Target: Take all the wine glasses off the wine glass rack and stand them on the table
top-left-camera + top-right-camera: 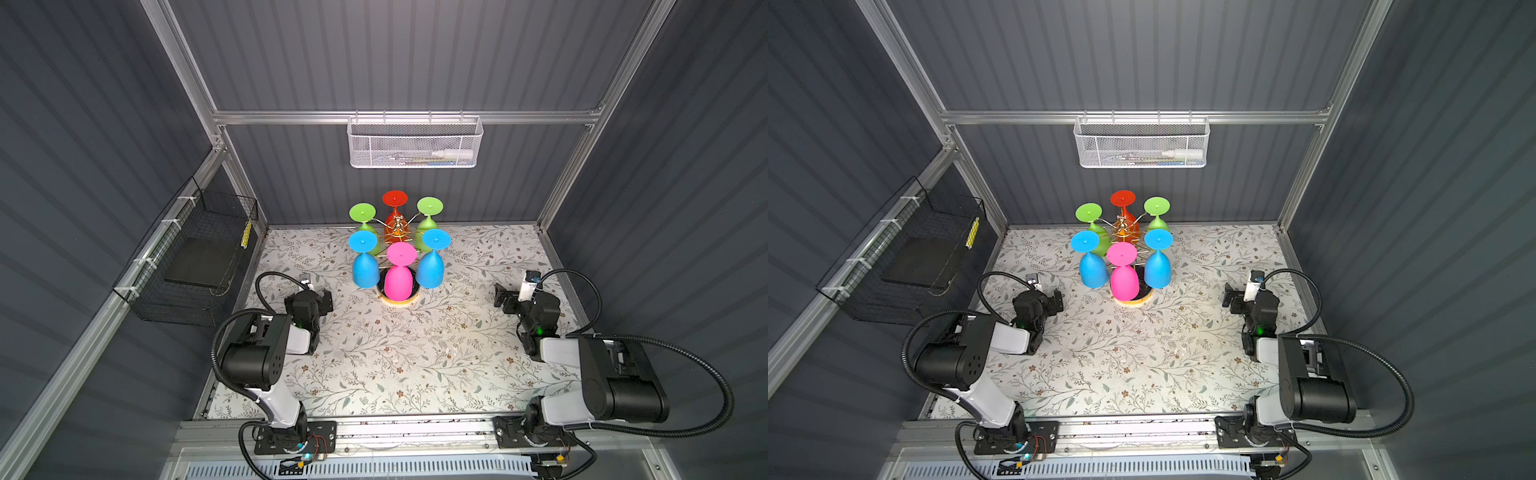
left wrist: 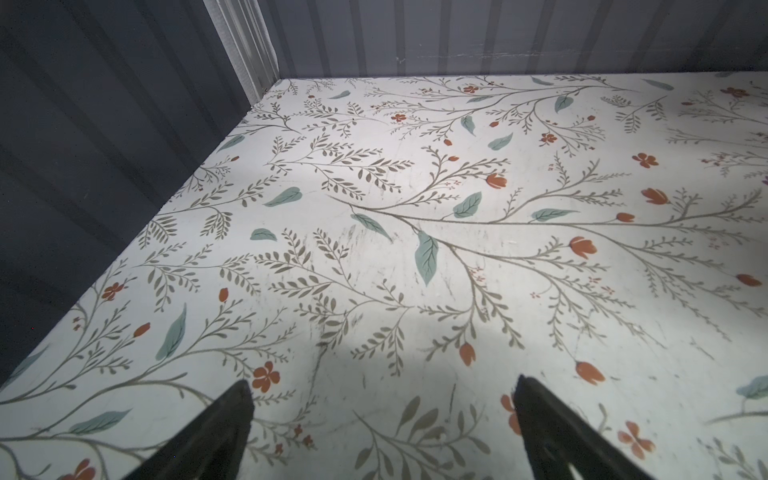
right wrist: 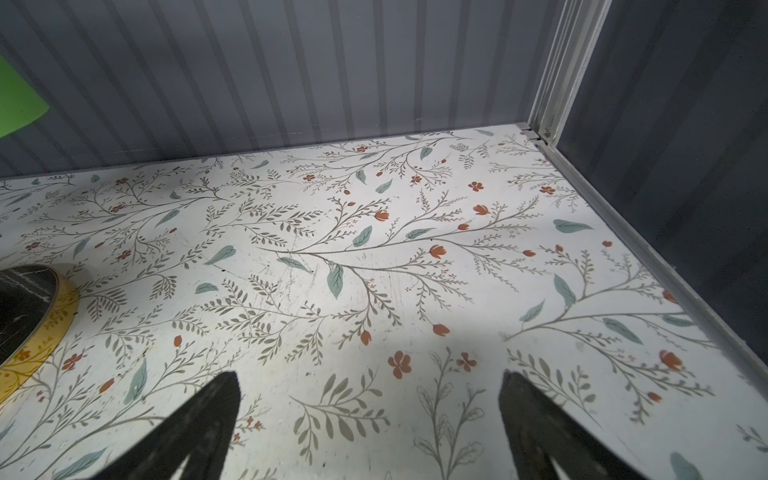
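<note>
While left claw (image 2: 382, 384) and right claw (image 3: 370, 377) gape empty, beware: snagging tightly packed wine glasses (image 1: 398, 282) might topple the wine glass rack (image 1: 398, 227).

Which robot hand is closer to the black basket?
Left. The left gripper is by the table edge nearest the basket. The right gripper is at the opposite edge, past the rack.

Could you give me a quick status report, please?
Left gripper open, empty. Right gripper open, empty. Six wine glasses on wine glass rack, none taken. Nothing in the way.
</note>
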You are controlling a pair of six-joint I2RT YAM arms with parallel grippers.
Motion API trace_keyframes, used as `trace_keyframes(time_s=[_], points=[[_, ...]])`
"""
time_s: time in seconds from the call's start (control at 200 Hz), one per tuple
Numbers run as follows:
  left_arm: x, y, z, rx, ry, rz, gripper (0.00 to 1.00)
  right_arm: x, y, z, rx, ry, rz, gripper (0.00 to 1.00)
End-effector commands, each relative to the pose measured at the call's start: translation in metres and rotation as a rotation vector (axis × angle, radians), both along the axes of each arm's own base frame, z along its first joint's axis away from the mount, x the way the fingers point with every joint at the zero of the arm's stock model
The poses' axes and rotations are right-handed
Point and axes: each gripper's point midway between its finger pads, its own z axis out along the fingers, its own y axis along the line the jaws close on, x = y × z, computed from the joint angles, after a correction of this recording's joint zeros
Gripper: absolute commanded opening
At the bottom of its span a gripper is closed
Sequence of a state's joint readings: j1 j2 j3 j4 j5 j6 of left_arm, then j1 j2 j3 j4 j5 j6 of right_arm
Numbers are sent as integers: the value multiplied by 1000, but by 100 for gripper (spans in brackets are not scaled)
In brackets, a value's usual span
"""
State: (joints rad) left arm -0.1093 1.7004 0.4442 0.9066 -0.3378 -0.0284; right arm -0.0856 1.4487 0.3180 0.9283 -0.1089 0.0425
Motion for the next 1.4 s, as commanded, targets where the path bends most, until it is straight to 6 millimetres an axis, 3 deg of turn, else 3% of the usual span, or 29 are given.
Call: trace_keyframes(time_s=[0.0,0.725,0.82,0.895,0.91,1.0,1.086,1.166,1.266,1.396], points=[[8,0,5,12,-20,-12,100,5,-1,9,0,-35,2,99],[7,0,5,11,-22,-13,100,5,-8,13,2,-46,-42,99],[9,13,31,21,-15,72,100,-1,-17,40,-12,-28,-123,99],[12,17,73,-18,-27,117,100,-8,-33,83,117,-59,-256,99],[12,18,81,-37,-47,128,100,-11,-33,99,160,-99,-266,99],[11,16,140,-159,-171,150,100,-19,-29,143,429,-207,-274,99],[5,12,173,-209,-182,139,100,-24,-11,170,581,-263,-150,99],[-4,8,192,-233,-185,114,100,-26,10,183,673,-280,-17,99],[-19,6,214,-277,-236,104,100,-20,33,181,748,-160,89,98],[-36,2,252,-311,-344,55,100,-22,63,176,799,-47,221,84]])
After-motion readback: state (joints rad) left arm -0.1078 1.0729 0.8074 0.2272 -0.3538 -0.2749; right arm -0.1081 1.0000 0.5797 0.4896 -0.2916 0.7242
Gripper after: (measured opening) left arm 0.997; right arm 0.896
